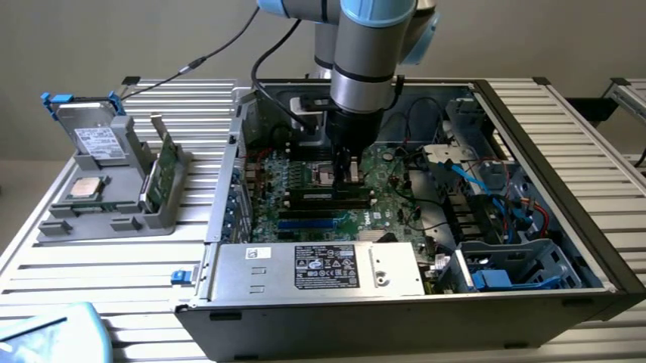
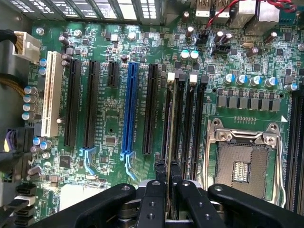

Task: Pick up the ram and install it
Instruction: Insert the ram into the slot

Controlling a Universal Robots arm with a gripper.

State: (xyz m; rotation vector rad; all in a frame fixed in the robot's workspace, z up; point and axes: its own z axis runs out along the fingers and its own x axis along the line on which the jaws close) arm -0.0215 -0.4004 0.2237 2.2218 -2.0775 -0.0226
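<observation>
The gripper (image 1: 350, 174), low over the motherboard (image 1: 395, 181) at the centre of the exterior view, is clamped on the ram (image 2: 170, 118), which it holds edge-on between its fingers. The stick's long axis runs in line with the black memory slots (image 2: 195, 123), just beside the empty processor socket (image 2: 244, 166). I can't tell whether it is seated yet.

Wall (image 1: 121, 38): plain, pale grey-beige, unmarked, across the rear of the exterior view.
Table (image 1: 101, 280): work surface of ribbed silver aluminium slats (the grooves between slats catch soft highlights).
Second slatted surface (image 1: 634, 91): same build, at the exterior view's right edge, apart from the table.
Floor (image 1: 20, 189): pale beige strip beyond the table at the exterior view's left.
Light: even, diffuse; shadows soft.
</observation>
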